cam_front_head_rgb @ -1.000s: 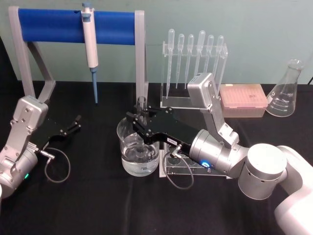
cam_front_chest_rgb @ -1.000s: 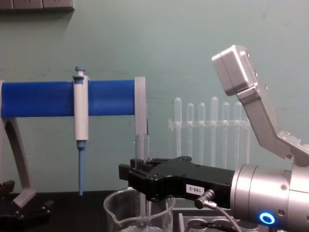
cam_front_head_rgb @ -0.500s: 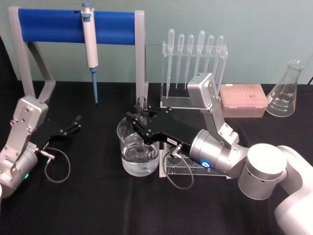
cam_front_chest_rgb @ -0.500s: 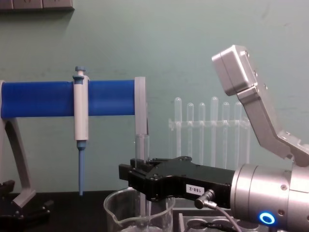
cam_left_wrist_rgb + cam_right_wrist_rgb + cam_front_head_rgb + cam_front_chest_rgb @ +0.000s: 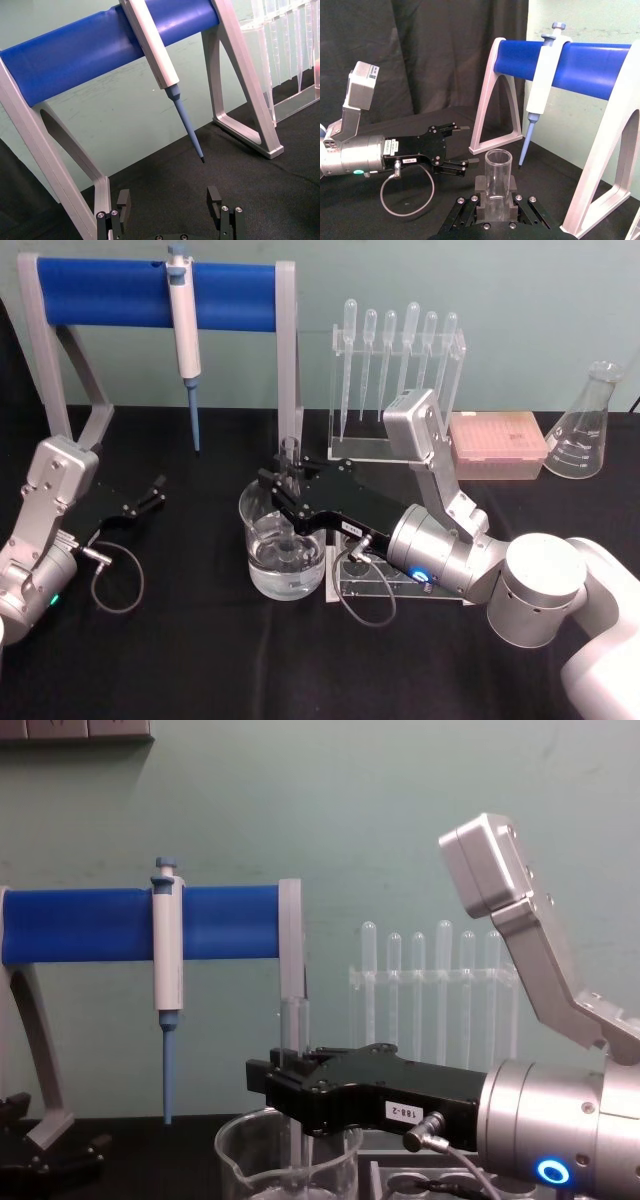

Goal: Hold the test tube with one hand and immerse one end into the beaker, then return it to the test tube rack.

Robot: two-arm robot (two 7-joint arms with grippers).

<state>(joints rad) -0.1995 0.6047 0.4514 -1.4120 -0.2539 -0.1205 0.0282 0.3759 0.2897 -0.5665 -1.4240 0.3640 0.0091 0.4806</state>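
Note:
My right gripper (image 5: 283,483) is shut on the test tube (image 5: 290,455), which stands upright with its open rim above the fingers. The tube's lower end goes down into the beaker (image 5: 285,562), a wide clear glass holding water, left of centre on the black table. From the side, the test tube (image 5: 294,1023) rises above the black gripper (image 5: 285,1082) and passes into the beaker (image 5: 288,1167). In the right wrist view the tube (image 5: 498,177) sits clamped between the pads. My left gripper (image 5: 155,490) rests open at the far left, also seen as open fingers (image 5: 124,202).
A blue-barred stand (image 5: 160,295) with a white-and-blue pipettor (image 5: 185,335) stands behind the beaker. A clear rack of pipettes (image 5: 398,365), a pink tip box (image 5: 497,445) and a conical flask (image 5: 585,425) line the back right. A clear rack (image 5: 375,580) lies right of the beaker.

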